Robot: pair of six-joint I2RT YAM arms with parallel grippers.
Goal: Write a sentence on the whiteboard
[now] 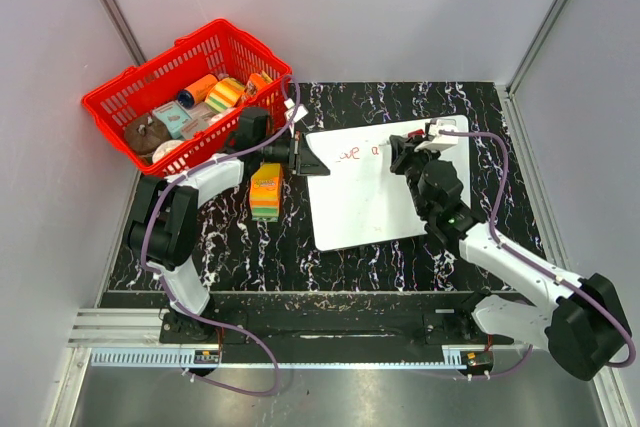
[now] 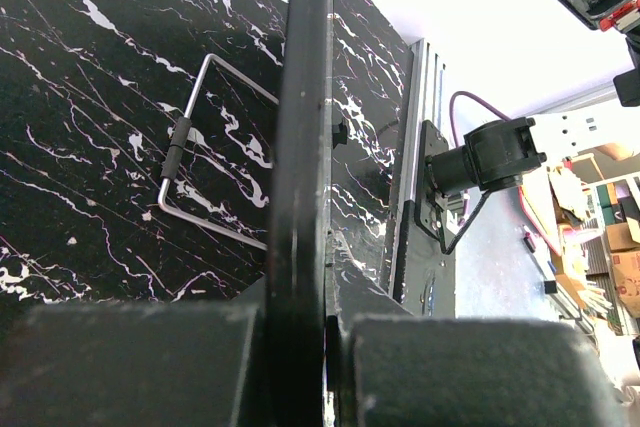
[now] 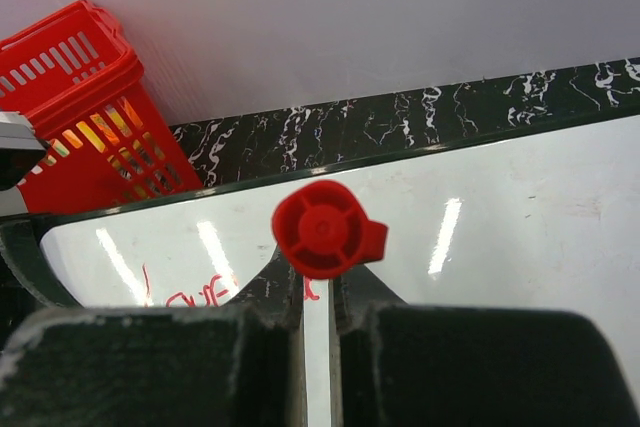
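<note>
The whiteboard (image 1: 380, 197) is held up above the dark marbled table. My left gripper (image 1: 300, 155) is shut on its left edge; in the left wrist view the board's dark rim (image 2: 305, 127) runs edge-on between the jaws of the left gripper (image 2: 312, 322). My right gripper (image 1: 410, 152) is shut on a white pen with a red cap (image 3: 325, 230), held roughly level over the board's far part (image 3: 500, 217). The sentence (image 1: 356, 153) stands as a few red letters near the far edge, also seen as red strokes (image 3: 195, 295) left of the right gripper (image 3: 317, 297).
A red basket (image 1: 120, 97) with several items stands at the back left, close behind the left arm. A striped orange, yellow and green pack (image 1: 266, 190) lies just left of the board. A bent wire loop (image 2: 185, 162) lies on the table. Grey walls close in on both sides.
</note>
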